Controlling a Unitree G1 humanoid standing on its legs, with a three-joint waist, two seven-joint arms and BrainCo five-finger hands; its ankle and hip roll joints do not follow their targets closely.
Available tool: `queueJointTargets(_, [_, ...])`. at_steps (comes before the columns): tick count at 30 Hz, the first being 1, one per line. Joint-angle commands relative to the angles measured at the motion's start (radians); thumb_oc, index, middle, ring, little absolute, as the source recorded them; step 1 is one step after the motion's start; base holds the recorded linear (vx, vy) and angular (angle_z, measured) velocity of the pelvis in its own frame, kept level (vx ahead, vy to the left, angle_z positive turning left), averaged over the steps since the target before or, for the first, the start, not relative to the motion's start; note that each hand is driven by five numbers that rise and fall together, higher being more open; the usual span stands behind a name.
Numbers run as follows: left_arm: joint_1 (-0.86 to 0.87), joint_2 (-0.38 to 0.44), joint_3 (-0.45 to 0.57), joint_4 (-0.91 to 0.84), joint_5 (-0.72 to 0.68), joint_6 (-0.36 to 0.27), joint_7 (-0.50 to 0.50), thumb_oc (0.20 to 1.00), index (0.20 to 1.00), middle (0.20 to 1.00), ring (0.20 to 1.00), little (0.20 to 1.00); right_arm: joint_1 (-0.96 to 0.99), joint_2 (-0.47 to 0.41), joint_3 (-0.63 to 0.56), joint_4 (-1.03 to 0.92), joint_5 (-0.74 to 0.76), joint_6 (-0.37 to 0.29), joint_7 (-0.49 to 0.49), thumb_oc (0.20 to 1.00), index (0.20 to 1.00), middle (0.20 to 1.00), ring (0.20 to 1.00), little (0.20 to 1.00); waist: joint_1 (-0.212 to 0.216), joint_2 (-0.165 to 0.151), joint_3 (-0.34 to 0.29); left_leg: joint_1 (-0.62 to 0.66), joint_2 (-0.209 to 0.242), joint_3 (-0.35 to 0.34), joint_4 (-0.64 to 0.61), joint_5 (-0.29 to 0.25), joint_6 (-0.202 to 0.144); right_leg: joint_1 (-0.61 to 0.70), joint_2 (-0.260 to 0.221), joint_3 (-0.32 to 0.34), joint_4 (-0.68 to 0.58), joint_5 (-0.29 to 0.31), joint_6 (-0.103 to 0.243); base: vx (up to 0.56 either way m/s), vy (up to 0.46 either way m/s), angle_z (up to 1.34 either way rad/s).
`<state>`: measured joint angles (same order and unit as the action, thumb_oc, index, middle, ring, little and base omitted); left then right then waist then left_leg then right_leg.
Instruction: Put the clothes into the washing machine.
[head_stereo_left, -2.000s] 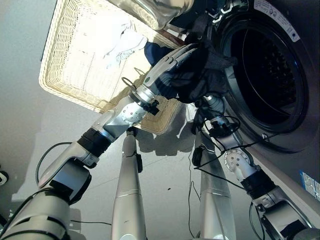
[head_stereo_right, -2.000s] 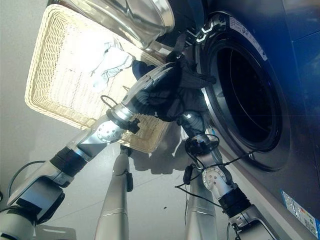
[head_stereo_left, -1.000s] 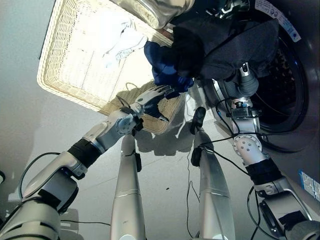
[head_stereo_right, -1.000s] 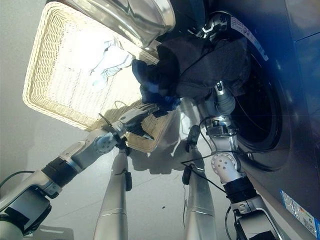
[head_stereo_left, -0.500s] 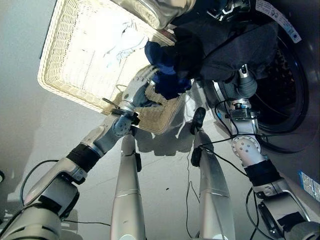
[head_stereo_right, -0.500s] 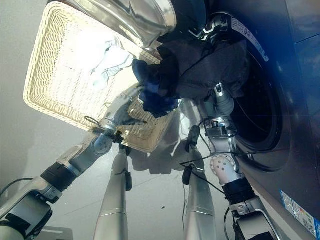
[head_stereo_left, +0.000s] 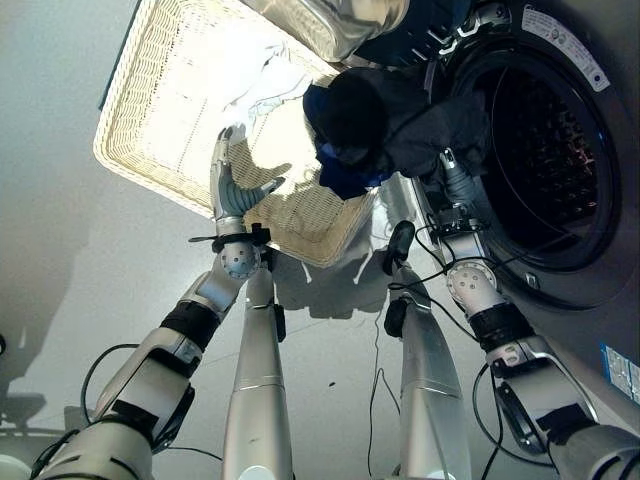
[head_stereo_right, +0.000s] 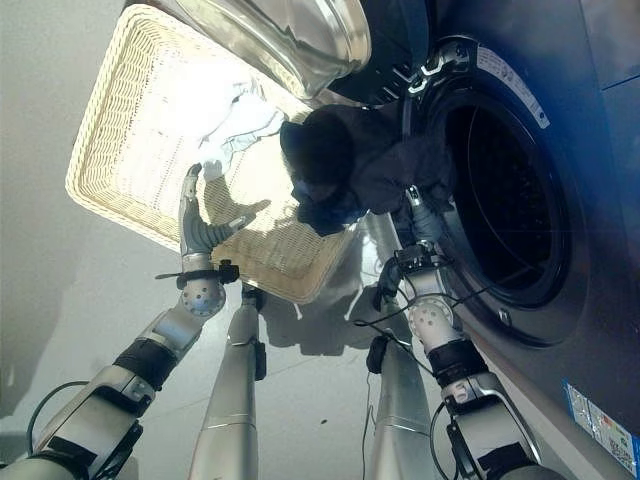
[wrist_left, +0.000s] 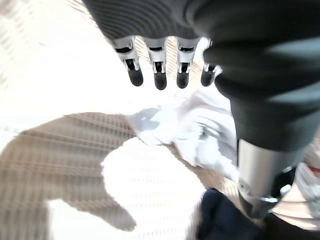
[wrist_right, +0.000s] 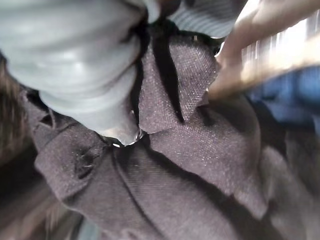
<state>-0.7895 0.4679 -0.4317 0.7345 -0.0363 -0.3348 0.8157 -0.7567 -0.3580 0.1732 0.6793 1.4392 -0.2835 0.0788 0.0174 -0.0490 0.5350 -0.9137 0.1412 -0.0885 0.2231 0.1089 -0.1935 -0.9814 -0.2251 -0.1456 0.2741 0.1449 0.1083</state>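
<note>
Since a second ago, left hand (head_stereo_left: 232, 185) has lowered at centre left, fingers spread, empty, over basket (head_stereo_left: 130, 160). Right hand, buried in dark clothes (head_stereo_left: 400, 130) beside drum (head_stereo_left: 545, 160): grasp indiscernible. Risk: bundle snags rim, drops. Left wrist view reveals white cloth (wrist_left: 195, 130).

Your left robot hand (head_stereo_left: 232, 180) hangs over the wicker basket (head_stereo_left: 150, 150) on the floor, fingers straight and spread, holding nothing. White clothes (head_stereo_left: 262, 80) lie in the basket's far part. On the right, a dark bundle of clothes (head_stereo_left: 400, 125) covers your right robot hand at the washing machine's open drum (head_stereo_left: 545, 160).
</note>
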Motion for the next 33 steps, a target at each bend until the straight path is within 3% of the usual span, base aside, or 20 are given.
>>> queueJointTargets(1, [-0.060,0.028,0.031,0.008,-0.063,-0.029,0.017,1.000,1.000,1.000,1.000,1.000,-0.022,-0.090,-0.030,-0.018,0.127,-0.030,0.045,0.200,0.200,0.200,0.200,0.200,0.017,0.001,-0.015,-0.014,-0.069,-0.021,-0.012,0.026,0.067,-0.014,0.014,0.004,0.006,0.083,0.109,0.00,0.040,-0.02])
queueJointTargets(5, [-0.096,0.042,0.031,0.100,-0.110,-0.047,-0.012,1.000,1.000,1.000,1.000,1.000,-0.079,-0.146,-0.052,0.141,0.226,-0.018,0.050,0.200,0.200,0.200,0.200,0.200,0.011,0.003,-0.015,-0.022,-0.066,-0.016,-0.002,0.022,0.065,-0.022,0.021,0.010,0.012,0.077,0.105,0.00,0.029,-0.02])
queueJointTargets(8, [-0.102,0.056,0.019,0.136,-0.122,-0.052,-0.028,1.000,1.000,1.000,1.000,1.000,-0.126,-0.210,-0.070,0.201,0.240,-0.063,0.007,0.200,0.200,0.200,0.200,0.200,0.010,0.005,-0.015,-0.026,-0.062,-0.017,0.001,0.017,0.064,-0.025,0.026,0.015,0.006,0.076,0.104,0.01,0.039,-0.03])
queueJointTargets(10, [-0.070,0.078,0.010,0.148,-0.134,-0.067,-0.038,1.000,1.000,1.000,1.000,1.000,-0.171,-0.288,-0.108,0.209,0.256,-0.168,-0.057,0.200,0.200,0.200,0.200,0.200,0.009,0.004,-0.015,-0.025,-0.055,-0.018,0.006,0.008,0.061,-0.022,0.032,0.018,0.008,0.070,0.102,0.00,0.025,-0.06])
queueJointTargets(11, [-0.070,0.077,0.010,0.147,-0.134,-0.067,-0.038,1.000,1.000,1.000,1.000,1.000,-0.172,-0.288,-0.108,0.209,0.255,-0.170,-0.059,0.200,0.200,0.200,0.200,0.200,0.010,0.005,-0.015,-0.025,-0.054,-0.018,0.007,0.007,0.061,-0.022,0.033,0.018,0.008,0.069,0.101,0.00,-0.012,-0.08])
queueJointTargets(12, [-0.028,0.099,0.016,0.150,-0.124,-0.087,-0.046,1.000,1.000,1.000,1.000,1.000,-0.178,-0.335,-0.143,0.199,0.262,-0.255,-0.088,0.200,0.200,0.200,0.200,0.200,0.010,-0.003,-0.015,-0.024,-0.049,-0.021,0.010,0.001,0.063,-0.017,0.040,0.019,0.015,0.061,0.099,-0.01,-0.039,-0.10])
queueJointTargets(14, [0.010,0.128,0.018,0.150,-0.118,-0.083,-0.050,1.000,1.000,1.000,1.000,1.000,-0.191,-0.387,-0.176,0.158,0.178,-0.417,-0.223,0.200,0.200,0.200,0.200,0.200,0.009,-0.017,-0.015,-0.021,-0.045,-0.023,0.008,-0.004,0.062,-0.009,0.048,0.013,0.014,0.056,0.099,-0.02,-0.052,-0.10])
queueJointTargets(18, [0.040,0.189,0.042,0.157,-0.144,-0.060,-0.082,1.000,1.000,1.000,1.000,1.000,-0.197,-0.504,-0.262,0.086,0.017,-0.550,-0.477,0.200,0.200,0.200,0.200,0.200,-0.008,-0.045,-0.015,-0.019,-0.037,-0.028,0.008,-0.012,0.064,0.001,0.064,0.013,0.001,0.059,0.099,-0.01,-0.036,-0.04])
queueJointTargets(21, [0.039,0.220,0.053,0.169,-0.165,-0.051,-0.111,1.000,1.000,1.000,1.000,1.000,-0.184,-0.558,-0.301,0.048,-0.111,-0.526,-0.595,0.200,0.200,0.200,0.200,0.200,-0.018,-0.057,-0.015,-0.018,-0.039,-0.031,0.012,-0.017,0.069,0.002,0.071,0.019,-0.004,0.058,0.097,0.00,0.021,-0.01])
queueJointTargets(23, [0.048,0.241,0.065,0.197,-0.193,-0.056,-0.140,1.000,1.000,1.000,1.000,1.000,-0.195,-0.610,-0.313,0.077,-0.203,-0.503,-0.749,0.200,0.200,0.200,0.200,0.200,-0.020,-0.066,-0.015,-0.009,-0.038,-0.034,0.019,-0.025,0.073,0.015,0.076,0.022,-0.006,0.051,0.093,0.00,0.073,-0.05])
queueJointTargets(26, [0.047,0.246,0.064,0.232,-0.199,-0.071,-0.161,1.000,1.000,1.000,1.000,1.000,-0.213,-0.638,-0.312,0.154,-0.252,-0.490,-0.849,0.200,0.200,0.200,0.200,0.200,-0.016,-0.069,-0.015,-0.005,-0.042,-0.039,0.023,-0.027,0.077,0.023,0.076,0.021,-0.005,0.048,0.092,0.01,0.000,-0.08])
queueJointTargets(27, [0.047,0.245,0.062,0.235,-0.202,-0.076,-0.163,1.000,1.000,1.000,1.000,1.000,-0.219,-0.651,-0.312,0.179,-0.264,-0.476,-0.868,0.410,0.410,0.410,0.410,0.410,-0.015,-0.070,-0.015,-0.012,-0.045,-0.039,0.021,-0.019,0.077,0.020,0.073,0.019,-0.012,0.056,0.090,0.00,-0.005,-0.04])
queueJointTargets(28, [0.053,0.243,0.059,0.237,-0.202,-0.077,-0.164,1.000,1.000,1.000,1.000,1.000,-0.218,-0.655,-0.307,0.189,-0.273,-0.463,-0.878,0.555,0.555,0.555,0.555,0.555,-0.013,-0.068,-0.015,-0.004,-0.044,-0.040,0.022,-0.027,0.077,0.029,0.073,0.019,-0.011,0.049,0.092,0.00,0.000,0.00])
queueJointTargets(29, [0.049,0.242,0.057,0.236,-0.199,-0.079,-0.164,1.000,1.000,1.000,1.000,1.000,-0.228,-0.663,-0.293,0.204,-0.263,-0.445,-0.884,1.000,1.000,1.000,1.000,1.000,-0.010,-0.067,-0.015,-0.013,-0.050,-0.043,0.019,-0.018,0.079,0.022,0.070,0.017,-0.017,0.059,0.090,0.00,0.000,0.00])
queueJointTargets(33, [0.047,0.236,0.044,0.235,-0.205,-0.090,-0.175,1.000,1.000,1.000,1.000,1.000,-0.252,-0.673,-0.220,0.265,-0.334,-0.377,-0.927,1.000,1.000,1.000,1.000,1.000,0.001,-0.056,-0.015,-0.018,-0.062,-0.050,0.016,-0.018,0.085,0.017,0.062,0.015,-0.024,0.062,0.088,0.00,-0.001,0.01])
